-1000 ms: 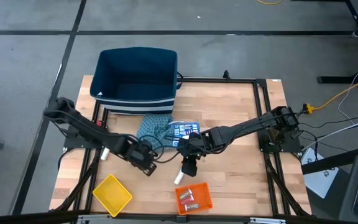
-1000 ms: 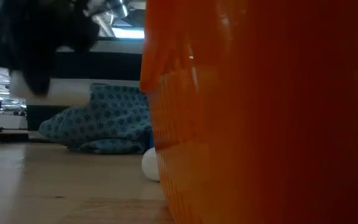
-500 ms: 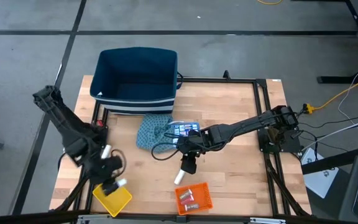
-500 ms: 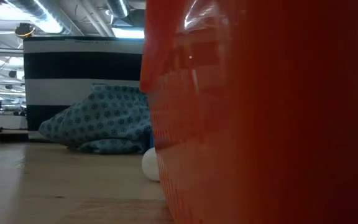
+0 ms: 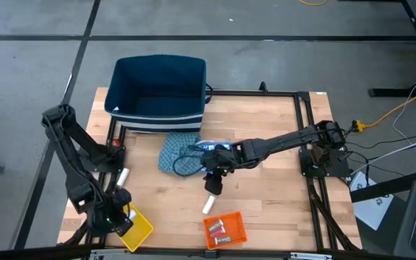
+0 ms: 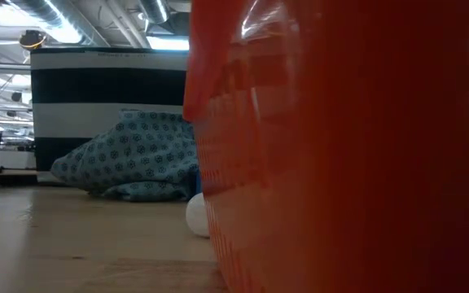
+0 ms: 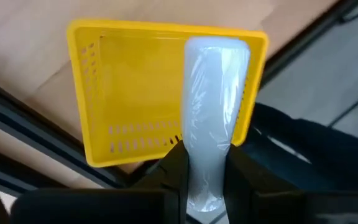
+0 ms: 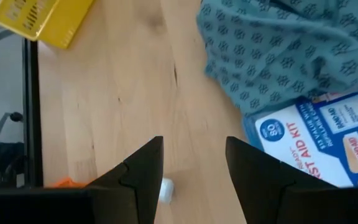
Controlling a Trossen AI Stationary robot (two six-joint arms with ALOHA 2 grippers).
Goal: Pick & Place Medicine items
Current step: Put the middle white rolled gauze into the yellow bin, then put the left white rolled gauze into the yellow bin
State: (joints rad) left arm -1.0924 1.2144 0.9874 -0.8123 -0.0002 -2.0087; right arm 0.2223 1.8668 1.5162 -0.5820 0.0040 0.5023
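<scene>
Medicine sorting's partway: left hand (image 7: 205, 168) clamped on a white tube (image 7: 211, 112) over the yellow tray (image 7: 104, 81), near-left. Orange tray (image 5: 224, 230) holds some; right hand (image 8: 191, 168), fingers apart, hovers mid-counter by the kit (image 8: 328, 137). One tube (image 5: 208, 206) loose.

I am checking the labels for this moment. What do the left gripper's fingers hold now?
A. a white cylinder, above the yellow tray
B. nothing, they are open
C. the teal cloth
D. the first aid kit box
A: in the left wrist view the left gripper is shut on a white cylinder, with the yellow tray right behind it.
</scene>
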